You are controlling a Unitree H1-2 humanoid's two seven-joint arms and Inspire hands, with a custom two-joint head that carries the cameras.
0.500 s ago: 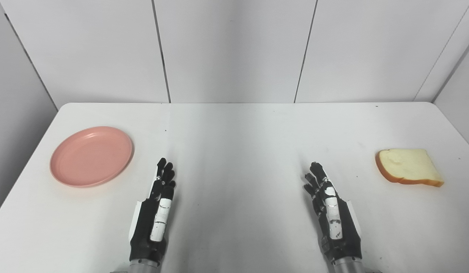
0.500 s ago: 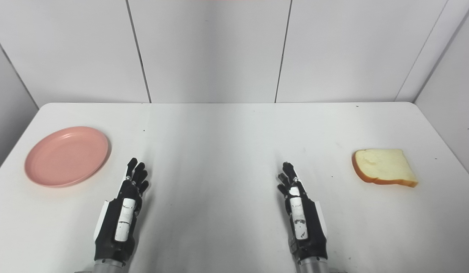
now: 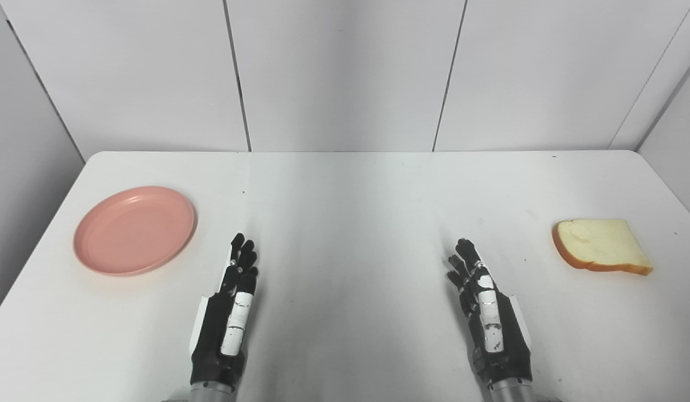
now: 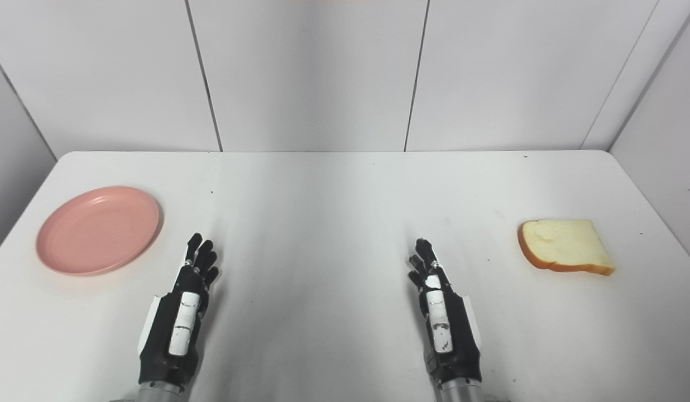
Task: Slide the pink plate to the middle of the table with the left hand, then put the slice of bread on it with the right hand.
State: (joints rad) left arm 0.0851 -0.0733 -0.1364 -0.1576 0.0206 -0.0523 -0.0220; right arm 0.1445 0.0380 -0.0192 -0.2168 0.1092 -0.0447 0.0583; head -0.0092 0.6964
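Observation:
A round pink plate (image 3: 134, 230) lies empty on the white table at the far left. A slice of bread (image 3: 602, 246) with a brown crust lies flat at the far right. My left hand (image 3: 230, 312) rests near the table's front edge, to the right of the plate and apart from it, fingers straight and open, holding nothing. My right hand (image 3: 487, 315) rests near the front edge, left of the bread and well apart from it, fingers straight and open, holding nothing.
The white table (image 3: 345, 195) has rounded far corners and is closed in by white wall panels at the back and both sides. The plate sits close to the left edge, the bread close to the right edge.

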